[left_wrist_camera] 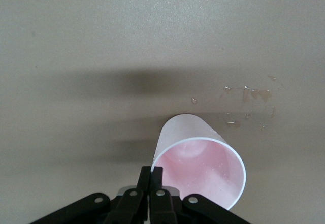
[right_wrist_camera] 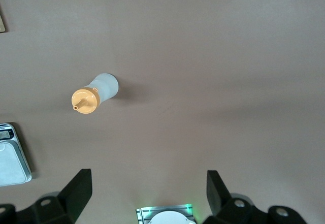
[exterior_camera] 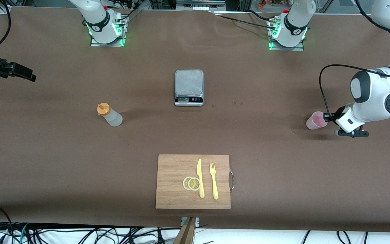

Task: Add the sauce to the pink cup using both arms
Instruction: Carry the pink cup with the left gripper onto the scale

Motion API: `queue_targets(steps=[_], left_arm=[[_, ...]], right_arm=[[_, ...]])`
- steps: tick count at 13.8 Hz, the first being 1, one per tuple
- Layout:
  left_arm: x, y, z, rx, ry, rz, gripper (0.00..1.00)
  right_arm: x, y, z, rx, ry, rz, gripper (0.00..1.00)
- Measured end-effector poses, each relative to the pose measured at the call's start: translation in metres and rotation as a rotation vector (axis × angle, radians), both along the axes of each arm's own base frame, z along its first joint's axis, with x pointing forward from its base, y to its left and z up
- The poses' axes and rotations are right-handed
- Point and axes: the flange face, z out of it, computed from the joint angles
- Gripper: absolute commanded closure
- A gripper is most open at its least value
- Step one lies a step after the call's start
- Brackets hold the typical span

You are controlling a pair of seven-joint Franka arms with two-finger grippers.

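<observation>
The left claw (left_wrist_camera: 150, 173) pinched the rim of the pink cup (exterior_camera: 316, 120) at the left arm's end of the table (exterior_camera: 266, 142). The right claw (right_wrist_camera: 147, 191) hung wide open above the sauce bottle (exterior_camera: 109, 115), which stood upright toward the right arm's end.

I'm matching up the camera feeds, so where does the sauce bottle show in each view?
Front view: the sauce bottle stands toward the right arm's end of the table.
Left wrist view: not in it.
Right wrist view: seen from above.
Shared landmark: the kitchen scale, at the right wrist view's edge.
</observation>
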Motion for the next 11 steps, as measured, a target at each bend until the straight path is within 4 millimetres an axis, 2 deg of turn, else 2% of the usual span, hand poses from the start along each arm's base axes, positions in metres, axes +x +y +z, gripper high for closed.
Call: queue_targets(steps=[2, 3, 4, 6, 8, 11], left_arm=[[0.007, -0.011, 0.007, -0.004, -0.016, -0.014, 1.0], [0.014, -0.025, 0.014, -0.02, -0.026, -0.02, 1.0], [0.021, -0.049, 0.024, -0.044, -0.029, -0.028, 1.0], [0.035, -0.116, 0.049, -0.067, -0.025, -0.037, 1.0], [0.038, -0.198, 0.074, -0.077, -0.037, -0.046, 1.0], [0.013, -0.311, 0.095, -0.108, -0.028, -0.055, 1.0]], right_arm=[[0.0, 0.0, 0.0, 0.0, 0.0, 0.0, 0.0], [0.0, 0.0, 0.0, 0.0, 0.0, 0.0, 0.0], [0.0, 0.0, 0.0, 0.0, 0.0, 0.0, 0.0], [0.0, 0.0, 0.0, 0.0, 0.0, 0.0, 0.0], [0.0, 0.0, 0.0, 0.0, 0.0, 0.0, 0.0], [0.0, 0.0, 0.0, 0.0, 0.0, 0.0, 0.0]])
